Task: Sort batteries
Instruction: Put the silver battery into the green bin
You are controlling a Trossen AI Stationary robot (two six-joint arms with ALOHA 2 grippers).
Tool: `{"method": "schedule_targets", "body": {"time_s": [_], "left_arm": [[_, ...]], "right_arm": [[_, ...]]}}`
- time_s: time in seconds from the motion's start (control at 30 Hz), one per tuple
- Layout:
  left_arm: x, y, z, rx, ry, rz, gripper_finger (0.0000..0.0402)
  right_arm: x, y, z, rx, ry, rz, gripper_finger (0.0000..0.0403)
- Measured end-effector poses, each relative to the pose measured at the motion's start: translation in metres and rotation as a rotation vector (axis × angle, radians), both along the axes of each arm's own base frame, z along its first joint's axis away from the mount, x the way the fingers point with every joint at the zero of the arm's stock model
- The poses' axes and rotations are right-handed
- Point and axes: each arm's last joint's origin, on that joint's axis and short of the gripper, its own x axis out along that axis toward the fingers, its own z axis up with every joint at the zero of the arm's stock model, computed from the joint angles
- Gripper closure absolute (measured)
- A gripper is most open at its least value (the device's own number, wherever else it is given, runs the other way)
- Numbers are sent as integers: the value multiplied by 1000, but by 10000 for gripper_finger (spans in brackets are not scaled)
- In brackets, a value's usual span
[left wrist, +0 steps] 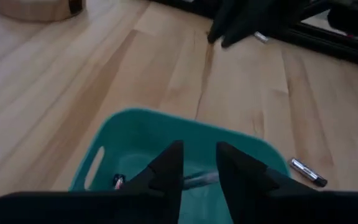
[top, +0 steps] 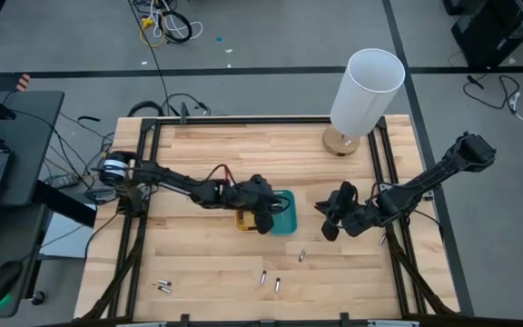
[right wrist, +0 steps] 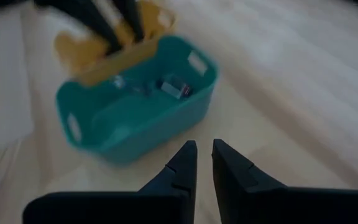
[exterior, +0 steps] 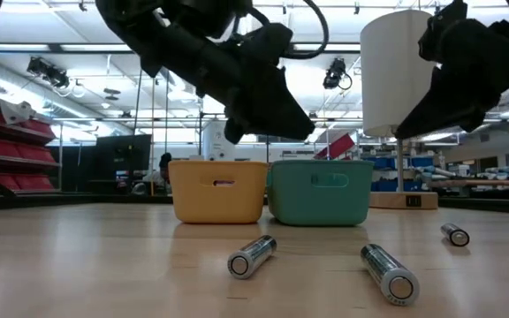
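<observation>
We are hovering the left gripper (left wrist: 197,163), jaws narrowly parted and empty, over the teal tray (top: 284,213) holding some batteries (right wrist: 176,87), while the right gripper (right wrist: 202,163) waits nearby with a slim gap, risking collision; loose cells (top: 270,280) are lying near the table's front edge

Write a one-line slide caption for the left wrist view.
Left gripper, fingers slightly apart, above the teal tray with batteries inside; one battery lies on the wooden table beside it.
</observation>
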Motion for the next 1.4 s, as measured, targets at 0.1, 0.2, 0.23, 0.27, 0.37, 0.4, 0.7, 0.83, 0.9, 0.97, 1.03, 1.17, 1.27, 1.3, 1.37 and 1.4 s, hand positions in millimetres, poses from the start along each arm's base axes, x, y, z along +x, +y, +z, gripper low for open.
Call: {"method": "schedule_targets", "body": {"time_s": [0.1,0.2,0.23,0.27,0.37,0.4,0.7,0.83,0.9,0.97,1.03,1.17,1.27,1.3,1.37,1.4], "left_arm": [[2,0,5,24,-17,-23,273],[1,-1,8,21,-25,-34,263],[0,-1,9,19,-23,-45,262],[0,-2,10,16,-27,-58,262],[-1,-7,15,9,-52,-88,261],[-1,-10,16,9,-61,-96,261],[-7,-36,21,54,-63,-192,261],[-9,-42,20,73,-46,-217,261],[-10,-44,19,76,-34,-226,261],[-11,-46,17,93,-13,-239,261],[-12,-47,16,96,5,-245,261],[-14,-50,13,95,40,-253,261],[-18,-55,8,96,90,-269,261],[-19,-57,8,90,95,-270,261],[-20,-60,8,80,101,-273,261],[-20,-61,8,80,101,-276,261]], "right_arm": [[0,0,1,49,77,61,362],[-1,-2,5,105,187,96,362],[-2,-4,6,120,235,101,362],[-3,-5,8,136,281,101,362],[-6,-8,12,192,452,91,362],[-8,-9,12,207,517,86,361],[-13,-3,-15,341,1057,149,361],[-15,10,-29,289,1176,224,358],[-18,17,-34,285,1224,279,349],[-21,24,-36,283,1263,336,336],[-25,30,-38,284,1296,399,320],[-34,42,-39,264,1331,470,277],[-40,50,-39,228,1343,515,242],[-42,52,-39,216,1346,529,231],[-46,56,-39,196,1358,548,212],[-48,57,-38,187,1362,557,204]]}}
